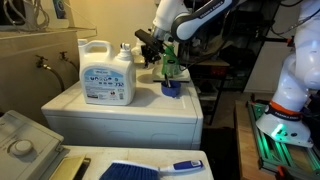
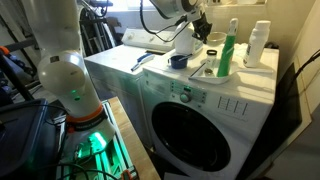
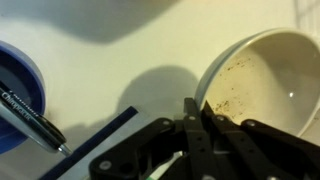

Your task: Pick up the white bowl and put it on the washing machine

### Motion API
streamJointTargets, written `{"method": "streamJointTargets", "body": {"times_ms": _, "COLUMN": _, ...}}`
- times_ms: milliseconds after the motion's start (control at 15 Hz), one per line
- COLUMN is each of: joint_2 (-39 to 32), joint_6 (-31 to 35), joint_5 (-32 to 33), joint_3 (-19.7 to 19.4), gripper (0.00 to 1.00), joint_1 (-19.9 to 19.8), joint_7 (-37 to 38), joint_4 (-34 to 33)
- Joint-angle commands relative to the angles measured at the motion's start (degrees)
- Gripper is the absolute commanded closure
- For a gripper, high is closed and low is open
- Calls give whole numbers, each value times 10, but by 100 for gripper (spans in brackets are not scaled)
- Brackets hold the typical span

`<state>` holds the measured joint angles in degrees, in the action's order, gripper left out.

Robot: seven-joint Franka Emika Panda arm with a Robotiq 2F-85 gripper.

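Plainly a laundry corner: a white washing machine (image 2: 130, 85) with a round dark door, pale walls behind it. Crowded on its flat surface (image 1: 150, 102): a big detergent jug (image 1: 108, 75), a green bottle (image 2: 228, 50), a white bottle (image 2: 258, 45) and a dark blue bowl (image 2: 180, 62). Lower in an exterior view, a smaller grey unit (image 1: 20, 140) with a round knob, plus a brush (image 1: 150, 170) with a blue handle.

Coming in from above, the arm (image 1: 200, 15) bends down at the wrist. Sets the pincer (image 1: 150, 45) low over the surface, just beside the green bottle and the blue bowl.

In the wrist view, dark fingers (image 3: 205, 135) run close together, tips right at the near rim of the white bowl (image 3: 265, 90). Clamped on that rim. Bowl hangs over the top of the washing machine, near the blue bowl, brown specks inside, cut off by the right edge. Cannot tell whether hanging level or tipped up. Blue bowl cut off at the left edge, a pen (image 3: 30, 120) at its rim. White bowl hard to pick out in one exterior view, lost behind pincer and bottles.
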<state>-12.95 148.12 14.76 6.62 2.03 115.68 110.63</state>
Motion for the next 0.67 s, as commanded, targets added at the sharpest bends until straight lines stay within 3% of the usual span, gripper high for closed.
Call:
{"method": "streamJointTargets", "body": {"times_ms": 0, "joint_2": -43, "joint_6": -62, "joint_5": -24, "joint_3": -29, "gripper": 98, "joint_1": 37, "joint_7": -48, "joint_4": -54}}
{"method": "streamJointTargets", "body": {"times_ms": 200, "joint_2": -62, "joint_6": -106, "joint_5": 20, "joint_3": -61, "gripper": 98, "joint_1": 73, "joint_7": -27, "joint_4": -79}}
{"method": "streamJointTargets", "body": {"times_ms": 467, "joint_2": -78, "joint_6": -138, "joint_5": 9, "joint_3": -69, "gripper": 98, "joint_1": 87, "joint_7": -44, "joint_4": -100}}
{"method": "streamJointTargets", "body": {"times_ms": 533, "joint_2": -82, "joint_6": -143, "joint_5": -3, "joint_3": -66, "gripper": 68, "joint_1": 85, "joint_7": -51, "joint_4": -103}}
{"method": "streamJointTargets", "body": {"times_ms": 600, "joint_2": -85, "joint_6": -147, "joint_5": -4, "joint_3": -66, "gripper": 66, "joint_1": 87, "joint_7": -50, "joint_4": -106}}
